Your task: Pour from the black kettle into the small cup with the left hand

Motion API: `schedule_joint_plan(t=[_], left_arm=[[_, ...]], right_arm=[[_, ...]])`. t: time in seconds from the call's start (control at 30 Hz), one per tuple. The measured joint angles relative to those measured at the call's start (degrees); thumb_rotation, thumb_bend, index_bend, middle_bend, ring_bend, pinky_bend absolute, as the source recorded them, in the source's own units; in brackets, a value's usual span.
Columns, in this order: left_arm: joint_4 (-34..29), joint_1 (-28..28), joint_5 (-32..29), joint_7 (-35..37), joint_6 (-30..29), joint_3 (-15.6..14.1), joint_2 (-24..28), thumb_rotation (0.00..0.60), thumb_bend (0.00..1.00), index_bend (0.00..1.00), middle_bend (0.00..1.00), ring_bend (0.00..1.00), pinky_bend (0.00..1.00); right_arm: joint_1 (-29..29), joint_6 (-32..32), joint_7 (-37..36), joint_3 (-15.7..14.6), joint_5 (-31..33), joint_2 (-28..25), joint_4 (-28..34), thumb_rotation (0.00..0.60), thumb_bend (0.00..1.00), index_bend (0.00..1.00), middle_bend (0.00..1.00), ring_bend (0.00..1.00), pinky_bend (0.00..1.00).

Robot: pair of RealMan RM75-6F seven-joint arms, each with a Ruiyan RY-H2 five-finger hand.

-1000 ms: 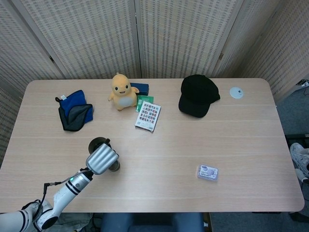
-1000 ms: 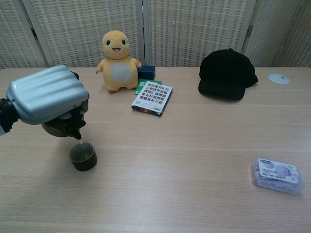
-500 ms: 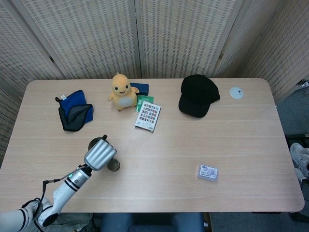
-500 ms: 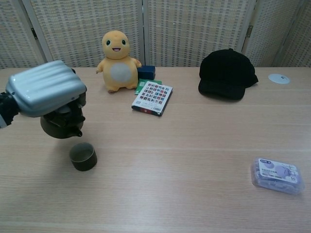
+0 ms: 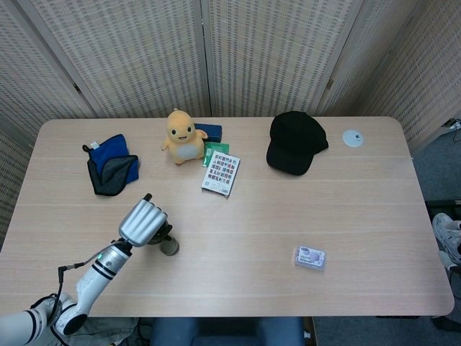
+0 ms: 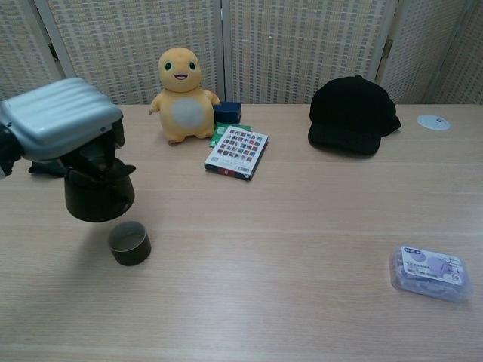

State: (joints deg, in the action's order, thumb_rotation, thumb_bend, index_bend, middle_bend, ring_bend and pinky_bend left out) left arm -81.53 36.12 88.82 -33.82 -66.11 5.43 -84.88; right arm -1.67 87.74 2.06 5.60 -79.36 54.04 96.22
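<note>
My left hand [image 6: 60,119] [image 5: 142,222] grips the black kettle [image 6: 98,192] from above and holds it upright, lifted off the table. The kettle's spout points right, and the kettle hangs just behind and left of the small dark cup [image 6: 129,243] [image 5: 169,248], which stands upright near the table's front left. In the head view the hand hides most of the kettle. My right hand shows in neither view.
A yellow plush toy [image 6: 181,94], a card pack [image 6: 237,152] and a blue box [image 6: 227,111] lie at the back middle. A black cap [image 6: 352,115] sits back right, a blue-grey cloth [image 5: 112,164] back left, a small plastic case [image 6: 429,272] front right.
The kettle has tipped back from pouring over the cup to upright. My left hand has drawn it left and back, away from the cup.
</note>
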Motion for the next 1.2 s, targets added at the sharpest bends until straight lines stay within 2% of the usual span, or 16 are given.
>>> schedule_joint_plan(t=[0.5,0.8,1.07,1.2], left_arm=[[2.0,-0.6,-5.5,11.0,0.7,2.2,0.4,0.344,0.36,1.00,1.00,0.97,0.51],[4.5,-0.8,-7.8,16.8,1.4,2.7,-0.5,0.294,0.36,1.00,1.00,0.97,0.51],[6.3,-1.0,-8.8,18.4,1.6,2.7,-1.2,0.253,0.36,1.00,1.00,0.97,0.51],[6.9,-1.1,-9.2,18.9,1.7,2.6,-1.4,0.253,0.36,1.00,1.00,0.97,0.51]], right_arm=[[0.1,-0.3,0.4,0.0,0.2,0.1,0.2,0.600,0.17,0.38,0.38,0.31,0.38],[0.2,-0.5,0.6,-0.1,0.3,0.2,0.1,0.600,0.17,0.38,0.38,0.31,0.38],[0.2,-0.6,0.8,-0.1,0.4,0.3,0.2,0.600,0.17,0.38,0.38,0.31,0.38],[0.2,-0.6,1.0,-0.1,0.4,0.3,0.3,0.600,0.17,0.38,0.38,0.31,0.38]])
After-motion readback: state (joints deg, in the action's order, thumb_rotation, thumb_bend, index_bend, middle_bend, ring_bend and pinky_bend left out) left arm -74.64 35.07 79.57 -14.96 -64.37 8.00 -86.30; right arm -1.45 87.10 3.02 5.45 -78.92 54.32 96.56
